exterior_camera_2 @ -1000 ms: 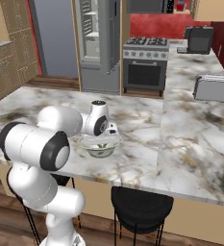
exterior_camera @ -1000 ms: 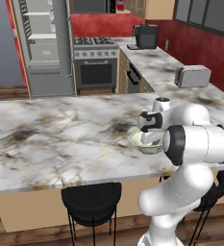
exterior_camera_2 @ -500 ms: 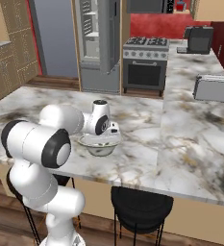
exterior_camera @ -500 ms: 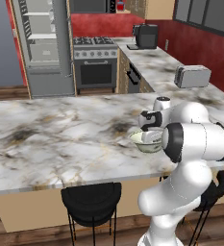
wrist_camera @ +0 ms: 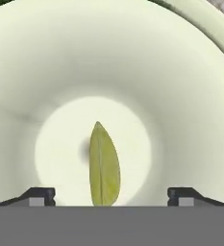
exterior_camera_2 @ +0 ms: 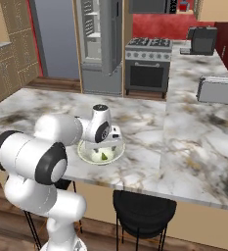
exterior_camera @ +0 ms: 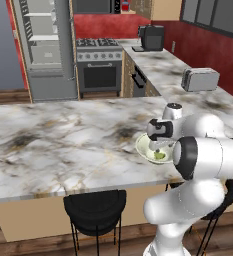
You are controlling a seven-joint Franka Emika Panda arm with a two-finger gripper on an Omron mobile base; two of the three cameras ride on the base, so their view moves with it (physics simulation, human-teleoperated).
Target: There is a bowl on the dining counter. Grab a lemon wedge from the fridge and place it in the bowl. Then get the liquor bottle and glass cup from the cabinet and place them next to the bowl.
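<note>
My jaws stand wide and empty over the lemon wedge (wrist_camera: 104, 166) lying in the bowl (wrist_camera: 46, 67); next I lift clear and fetch the bottle.

A steel stove (exterior_camera: 98, 67) with a dark oven door stands against the red back wall (exterior_camera: 100, 25); just to its right a side bench (exterior_camera: 175, 75) with a marbled top runs toward the camera; on its far end sits a black coffee machine (exterior_camera: 151, 37), nearer a silver toaster (exterior_camera: 200, 79); the two are well apart. A black round stool (exterior_camera: 95, 210) on thin legs stands on the wood floor (exterior_camera: 18, 247); tan panelled cupboards (exterior_camera_2: 8, 59) line the left in the right base view.
</note>
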